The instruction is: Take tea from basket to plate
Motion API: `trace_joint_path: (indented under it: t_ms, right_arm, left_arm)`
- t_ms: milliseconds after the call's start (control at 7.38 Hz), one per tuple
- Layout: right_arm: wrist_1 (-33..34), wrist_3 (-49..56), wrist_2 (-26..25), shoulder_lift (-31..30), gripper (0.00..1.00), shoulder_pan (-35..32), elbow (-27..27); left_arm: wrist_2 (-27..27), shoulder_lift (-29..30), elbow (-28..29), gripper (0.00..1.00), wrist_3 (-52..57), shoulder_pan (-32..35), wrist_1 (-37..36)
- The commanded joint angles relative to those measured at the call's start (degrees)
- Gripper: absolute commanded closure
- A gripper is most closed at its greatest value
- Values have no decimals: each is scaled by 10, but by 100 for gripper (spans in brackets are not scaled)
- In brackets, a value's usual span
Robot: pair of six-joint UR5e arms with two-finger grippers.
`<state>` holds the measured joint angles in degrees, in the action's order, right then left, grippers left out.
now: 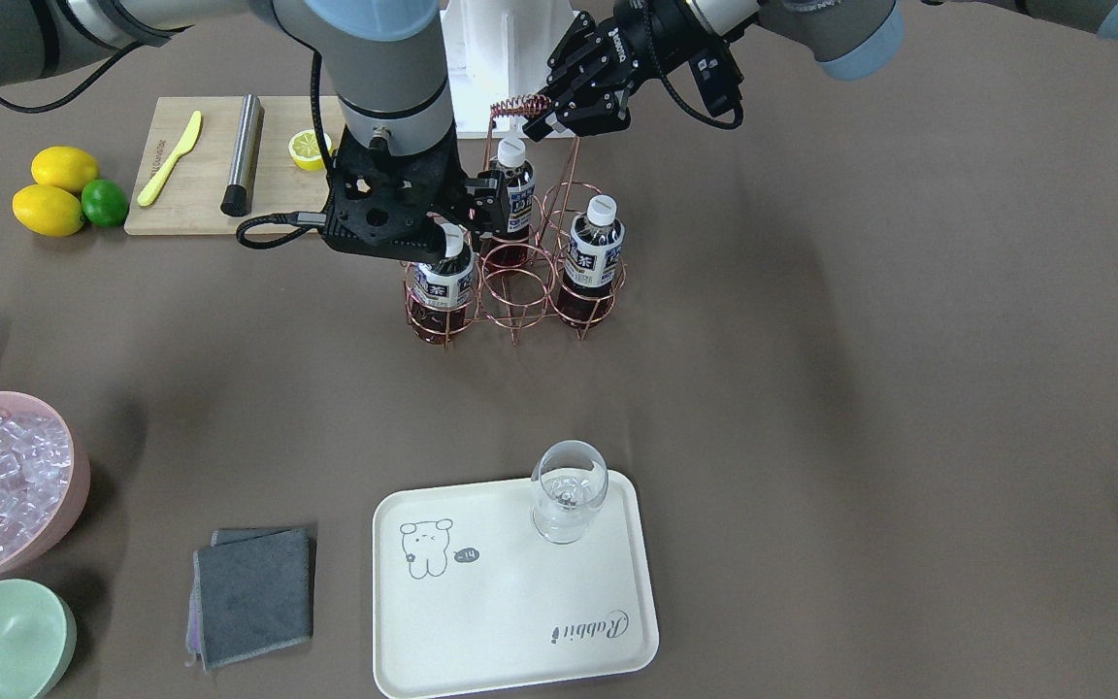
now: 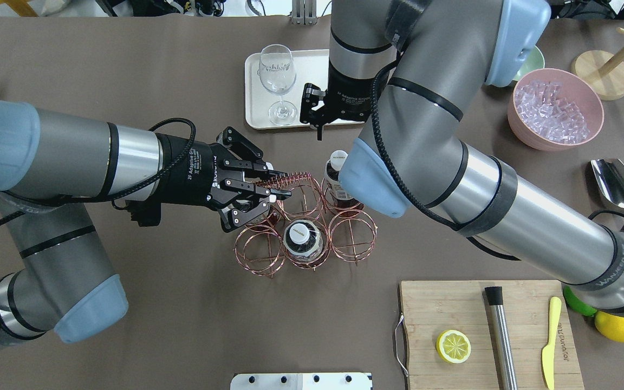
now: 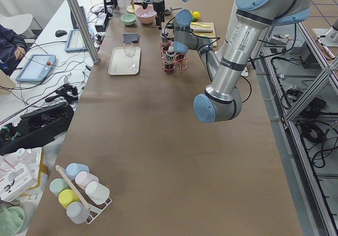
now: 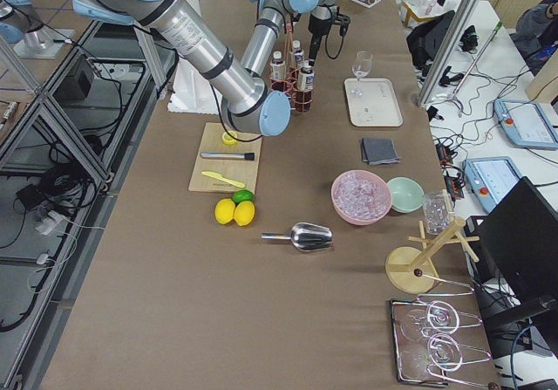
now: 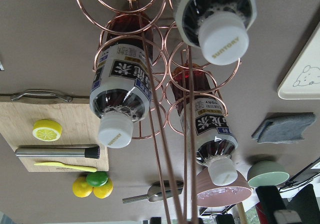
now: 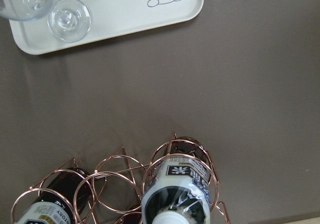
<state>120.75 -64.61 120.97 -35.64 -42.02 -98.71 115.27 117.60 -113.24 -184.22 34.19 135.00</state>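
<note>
Copper wire basket (image 1: 517, 291) with three tea bottles (image 1: 596, 254)

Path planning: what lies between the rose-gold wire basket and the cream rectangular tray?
Only bare brown tabletop between basket and tray, per the front-facing view; the clear wine glass stands on the tray.
</note>
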Motion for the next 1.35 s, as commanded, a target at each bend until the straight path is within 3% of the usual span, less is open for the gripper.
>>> trace_joint_path:
  t_ms: [0, 271, 677, 813, 948, 1219]
  right_arm:
    - [1, 4, -14, 2, 12, 20, 6]
    - [1, 4, -35, 0, 22, 39, 5]
    - [2, 26, -52, -4, 24, 39, 8]
    - [1, 26, -52, -2, 28, 39, 9]
    - [1, 26, -52, -2, 39, 39, 9]
    - [1, 24, -51, -5, 40, 39, 7]
  left_arm:
    - [-5, 0, 0, 100, 0, -3, 0]
    - [-7, 0, 0, 100, 0, -4, 3]
    - [-8, 0, 1, 100, 0, -4, 3]
    - [-8, 0, 1, 100, 0, -4, 3]
    - [-8, 0, 0, 100, 0, -4, 3]
    - [-8, 0, 0, 100, 0, -4, 3]
